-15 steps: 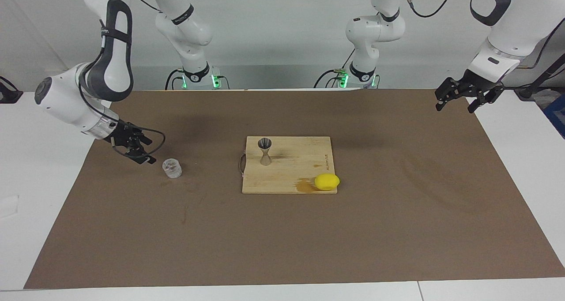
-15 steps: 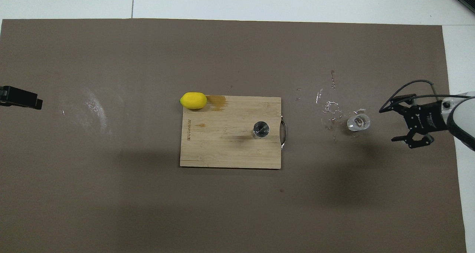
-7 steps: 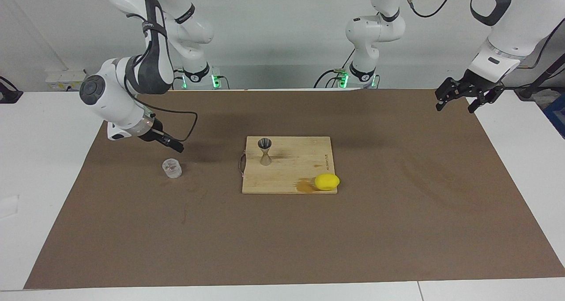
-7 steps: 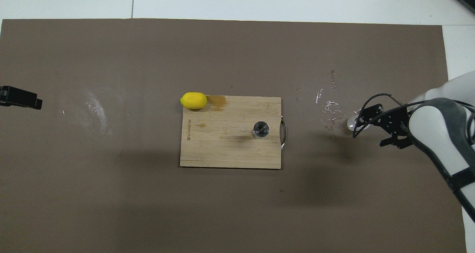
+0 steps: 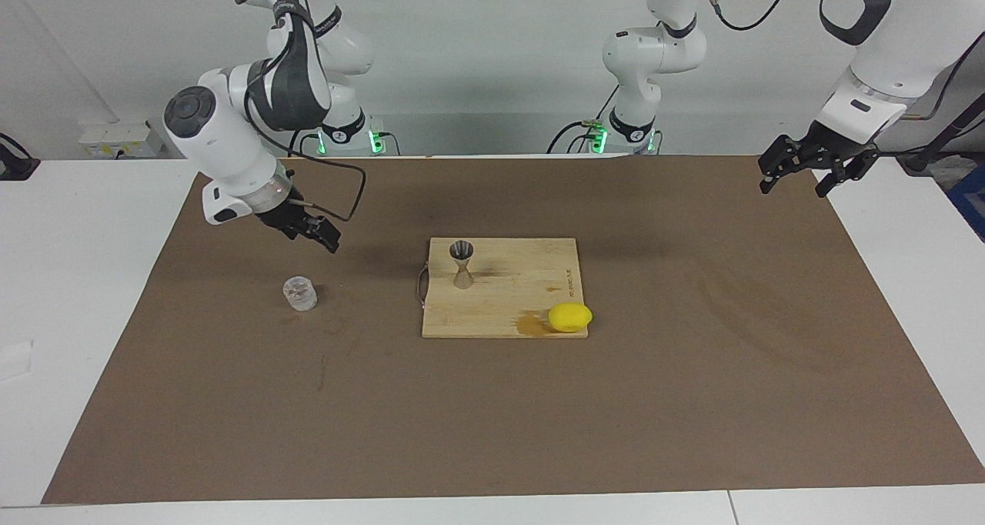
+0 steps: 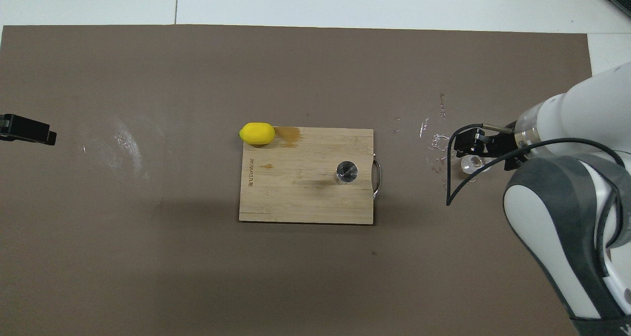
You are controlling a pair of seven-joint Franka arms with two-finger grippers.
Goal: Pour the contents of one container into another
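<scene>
The clear ribbed glass cup [image 5: 299,293] stands on the brown mat toward the right arm's end of the table. In the overhead view the cup [image 6: 470,165] shows partly under the gripper. The metal jigger [image 5: 462,264] stands upright on the wooden cutting board [image 5: 515,298] near its handle, and shows from above in the overhead view [image 6: 346,172]. My right gripper [image 5: 323,236] hangs open and empty in the air well above the cup, not touching it; it also shows in the overhead view [image 6: 466,145]. My left gripper [image 5: 796,177] waits open over the mat's corner.
A yellow lemon [image 5: 570,317] lies at the board's corner farthest from the robots, next to a wet stain. Spilled drops [image 6: 436,144] glisten on the mat beside the cup. The right arm's cable [image 6: 451,188] loops down near the cup.
My right gripper has risen and swung from beside the cup to above it, turning its wrist. The cup, jigger, lemon and left arm have not moved.
</scene>
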